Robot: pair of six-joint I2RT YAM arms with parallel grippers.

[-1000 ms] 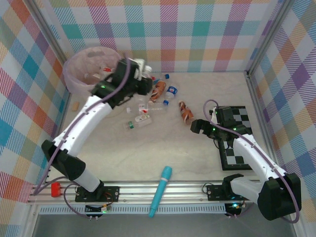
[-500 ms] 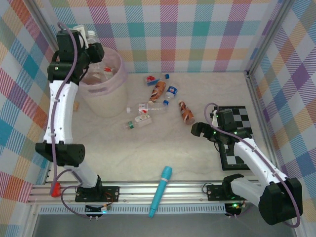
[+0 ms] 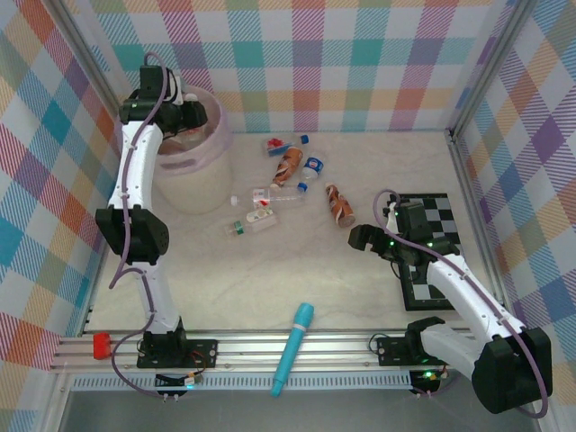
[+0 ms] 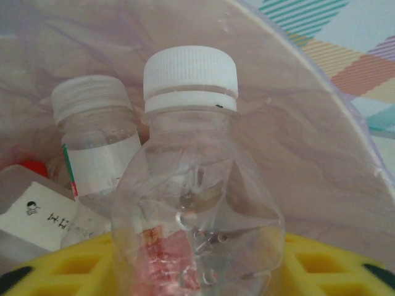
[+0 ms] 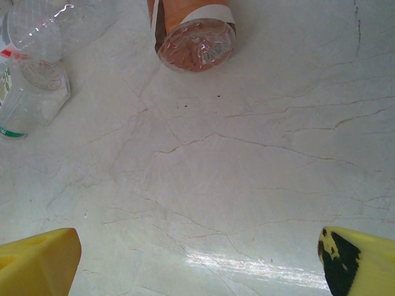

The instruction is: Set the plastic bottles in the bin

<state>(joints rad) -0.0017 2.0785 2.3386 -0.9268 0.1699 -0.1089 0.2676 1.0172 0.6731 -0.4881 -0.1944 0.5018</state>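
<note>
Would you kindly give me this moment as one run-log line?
left fingers: around clear bottle, within bin | right fingers: open, empty, above table near brown bottle

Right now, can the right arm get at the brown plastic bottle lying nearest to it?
Probably yes: the brown plastic bottle lies straight ahead of the right arm's open jaws, with only bare tabletop between.

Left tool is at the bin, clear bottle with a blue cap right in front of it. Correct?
No: the cap is white, not blue, per the left wrist view. The left tool is at the bin, clear bottle right in front.
</note>
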